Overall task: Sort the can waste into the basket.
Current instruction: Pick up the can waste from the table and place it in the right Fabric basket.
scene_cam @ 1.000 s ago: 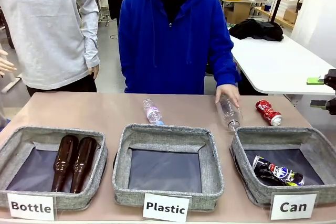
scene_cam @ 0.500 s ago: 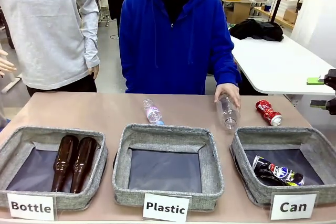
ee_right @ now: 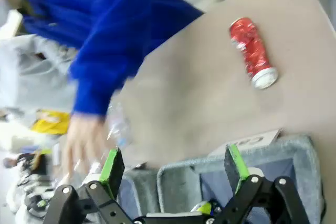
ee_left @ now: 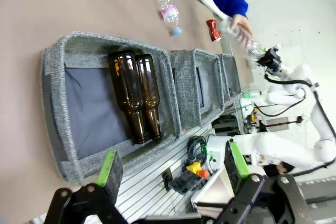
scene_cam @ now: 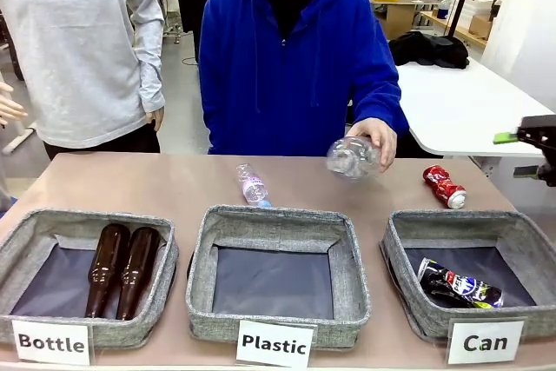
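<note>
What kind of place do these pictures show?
Probably a robotics lab or workshop: a white robot arm stands by the table, three labelled baskets are set out for sorting, and a worktable and boxes stand behind.

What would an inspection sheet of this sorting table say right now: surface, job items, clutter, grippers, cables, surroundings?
Surface: brown table, three grey baskets along its near edge.
Job's things: black can lies inside the Can basket; red can lies on the table behind that basket, not yet sorted.
Clutter: two brown bottles in the Bottle basket; a clear bottle lies on the table; a person's hand holds a second clear bottle above the table.
Grippers: left gripper open, holding nothing; right gripper open, holding nothing.
Cables: black cables below the table's front edge.
Surroundings: white table behind; second person standing at far left.
</note>
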Controlling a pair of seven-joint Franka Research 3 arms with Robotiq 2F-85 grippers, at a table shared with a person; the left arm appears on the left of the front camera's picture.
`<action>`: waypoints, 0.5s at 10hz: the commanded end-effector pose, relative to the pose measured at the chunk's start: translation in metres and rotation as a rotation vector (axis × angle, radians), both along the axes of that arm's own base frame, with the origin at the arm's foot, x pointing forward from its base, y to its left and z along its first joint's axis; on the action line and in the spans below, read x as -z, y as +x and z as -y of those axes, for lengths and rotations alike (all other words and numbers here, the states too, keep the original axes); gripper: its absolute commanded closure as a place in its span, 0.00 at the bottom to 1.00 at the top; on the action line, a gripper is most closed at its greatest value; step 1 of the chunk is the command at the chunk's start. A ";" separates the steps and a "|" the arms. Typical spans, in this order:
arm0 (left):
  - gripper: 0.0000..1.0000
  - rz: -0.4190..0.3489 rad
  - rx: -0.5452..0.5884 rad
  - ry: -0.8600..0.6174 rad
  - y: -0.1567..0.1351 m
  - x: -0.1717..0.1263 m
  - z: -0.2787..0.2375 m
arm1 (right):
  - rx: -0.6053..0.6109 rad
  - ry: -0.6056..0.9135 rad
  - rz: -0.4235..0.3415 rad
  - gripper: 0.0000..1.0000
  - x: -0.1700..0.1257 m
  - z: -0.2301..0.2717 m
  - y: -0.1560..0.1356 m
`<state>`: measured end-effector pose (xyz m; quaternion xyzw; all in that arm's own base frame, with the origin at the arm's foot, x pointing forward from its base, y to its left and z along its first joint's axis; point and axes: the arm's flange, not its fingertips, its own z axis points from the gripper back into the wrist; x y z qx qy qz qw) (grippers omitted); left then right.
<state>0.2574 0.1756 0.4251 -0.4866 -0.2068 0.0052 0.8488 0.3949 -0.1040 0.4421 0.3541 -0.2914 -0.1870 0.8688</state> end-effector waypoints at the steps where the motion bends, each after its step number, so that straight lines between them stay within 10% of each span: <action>1: 0.00 -0.011 0.001 -0.005 -0.003 0.001 0.000 | 0.026 -0.092 -0.215 0.00 -0.013 -0.018 0.055; 5: 0.00 -0.011 0.001 -0.005 -0.003 0.001 0.000 | -0.110 -0.012 -0.229 0.00 -0.036 0.077 -0.056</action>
